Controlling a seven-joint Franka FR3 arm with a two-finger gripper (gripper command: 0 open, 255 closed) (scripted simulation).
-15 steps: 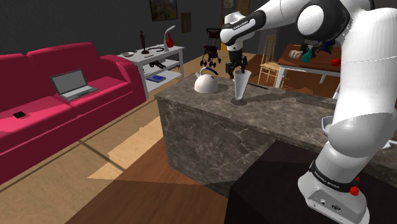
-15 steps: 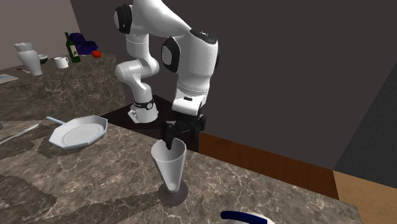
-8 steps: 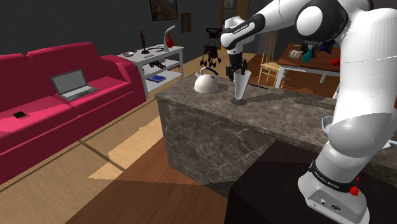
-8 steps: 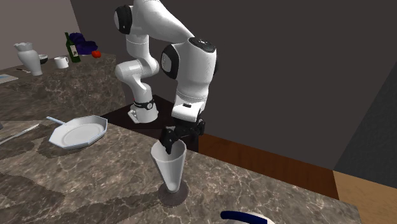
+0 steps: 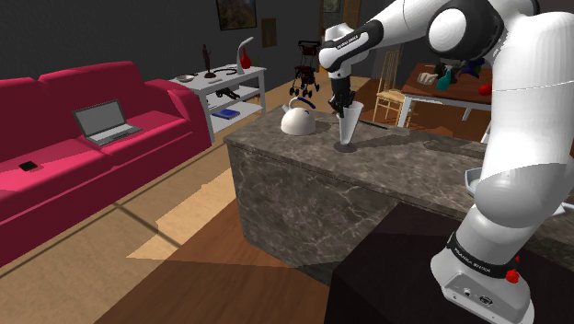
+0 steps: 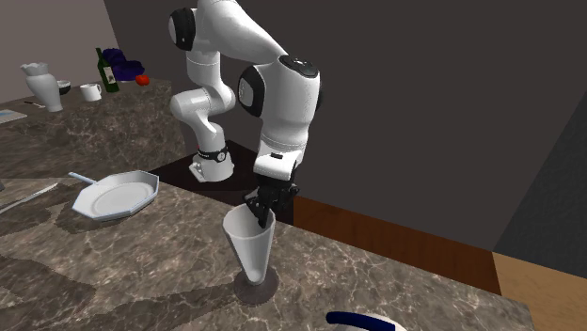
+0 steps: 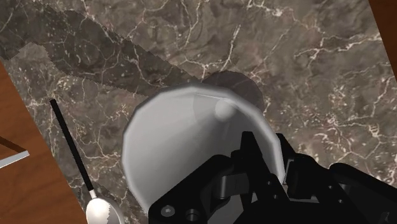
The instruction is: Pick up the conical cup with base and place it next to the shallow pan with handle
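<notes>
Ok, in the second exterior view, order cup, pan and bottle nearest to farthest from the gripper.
1. White conical cup, clasped at its rim by the gripper.
2. White octagonal shallow pan, to the view's left.
3. Dark green bottle, far back left.

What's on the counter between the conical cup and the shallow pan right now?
Nothing. In the second exterior view, bare marble countertop runs from the conical cup to the shallow pan.

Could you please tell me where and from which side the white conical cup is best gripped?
Pinch the rim wall of the white conical cup from above, one finger inside: it stands upright with its mouth open upward, and its tapered sides would likely slip in a side grasp.
</notes>
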